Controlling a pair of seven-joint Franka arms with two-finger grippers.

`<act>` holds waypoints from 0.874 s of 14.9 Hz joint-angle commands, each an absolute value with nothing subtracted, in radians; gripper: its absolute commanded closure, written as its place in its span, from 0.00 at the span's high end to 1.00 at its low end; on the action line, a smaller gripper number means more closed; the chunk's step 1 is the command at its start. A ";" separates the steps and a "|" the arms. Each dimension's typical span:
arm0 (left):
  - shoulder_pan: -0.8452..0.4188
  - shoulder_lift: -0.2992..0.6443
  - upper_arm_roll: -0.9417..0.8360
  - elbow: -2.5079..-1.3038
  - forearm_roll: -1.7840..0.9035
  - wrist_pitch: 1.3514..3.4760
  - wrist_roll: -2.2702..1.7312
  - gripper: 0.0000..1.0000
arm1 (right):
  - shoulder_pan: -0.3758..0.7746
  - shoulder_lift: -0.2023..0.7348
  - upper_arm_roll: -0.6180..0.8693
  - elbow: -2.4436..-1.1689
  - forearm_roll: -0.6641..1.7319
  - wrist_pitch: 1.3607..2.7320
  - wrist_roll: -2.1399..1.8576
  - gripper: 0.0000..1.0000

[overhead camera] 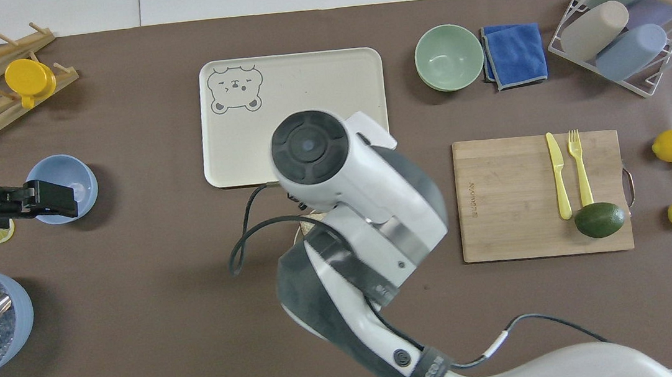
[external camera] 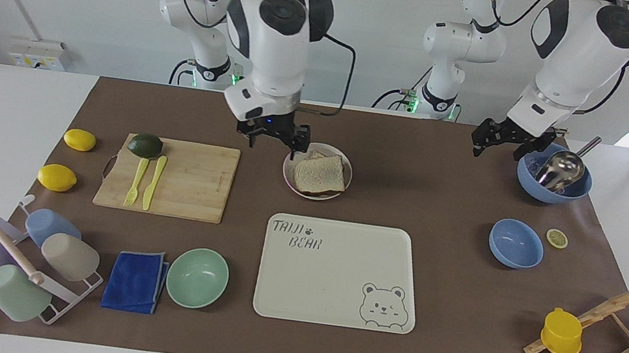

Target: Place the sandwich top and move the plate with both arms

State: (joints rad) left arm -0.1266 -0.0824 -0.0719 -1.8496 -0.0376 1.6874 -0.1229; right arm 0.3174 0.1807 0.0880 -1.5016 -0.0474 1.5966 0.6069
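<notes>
Arms: we saw white shells, black joint bands, round dark end caps.
Cables: black, looping loosely.
Grippers: black.
Marking: small green lights.

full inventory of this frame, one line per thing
bread: 1, pale brown, on plate
plate: 1, beige, table middle
tray: 1, cream, farther than plate
board: 1, wood; avocado, fork, knife on it
lemons: 2, yellow, beside board
green bowl: 1, beside cloth
blue bowls: 2, left arm's end
cup rack: 1, four cups
wooden rack: 1, yellow cup
right gripper: open, beside plate
left gripper: open, near scoop bowl
</notes>
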 commanded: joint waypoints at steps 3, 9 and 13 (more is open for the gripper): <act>-0.317 -0.184 -0.064 -2.167 -0.095 1.934 -0.277 1.00 | 0.085 0.086 0.100 -1.552 -0.021 1.525 0.275 1.00; -0.492 -0.078 -0.064 -2.307 -0.201 2.209 -0.316 0.91 | -0.020 -0.014 0.098 -1.790 -0.025 1.637 0.149 1.00; -0.526 -0.017 -0.064 -2.310 -0.270 2.333 -0.318 0.80 | -0.049 0.050 0.092 -1.689 -0.021 1.570 0.071 1.00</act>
State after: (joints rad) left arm -0.4945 -0.0403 -0.0815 -2.3003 -0.2372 2.2701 -0.3134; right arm -0.0204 0.0335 0.0850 -1.7350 -0.0449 1.6136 0.1313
